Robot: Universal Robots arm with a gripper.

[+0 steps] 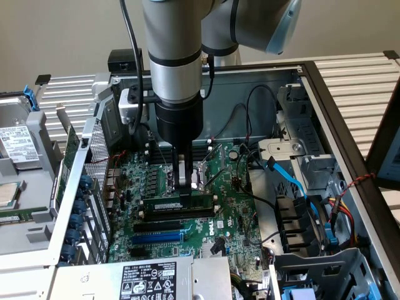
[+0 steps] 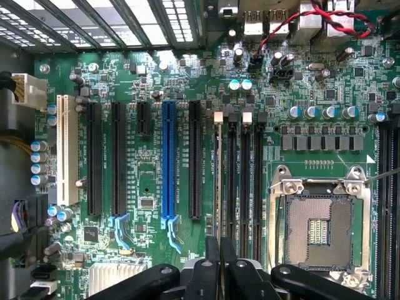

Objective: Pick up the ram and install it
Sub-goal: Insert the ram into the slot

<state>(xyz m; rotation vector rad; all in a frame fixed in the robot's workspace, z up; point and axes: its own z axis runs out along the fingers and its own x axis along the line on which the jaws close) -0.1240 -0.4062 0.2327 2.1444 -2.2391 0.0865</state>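
so this is looking straight down on the board (image 2: 150, 181). the gripper (image 2: 220, 250) has its fingers (image 2: 229, 265) pinched nearly together on the ram (image 2: 217, 181). you see the ram edge-on, a thin pale line running along the memory slot closest to the long black slot (image 2: 195, 159). three more memory slots (image 2: 245, 181) sit bare beside it, then the open cpu socket (image 2: 319, 228) in its metal frame. the blue slot (image 2: 169, 162) is just past that black one, and the white slot (image 2: 63, 150) is well beyond. red and black wires (image 2: 325, 19) loop by the ports (image 2: 262, 22).
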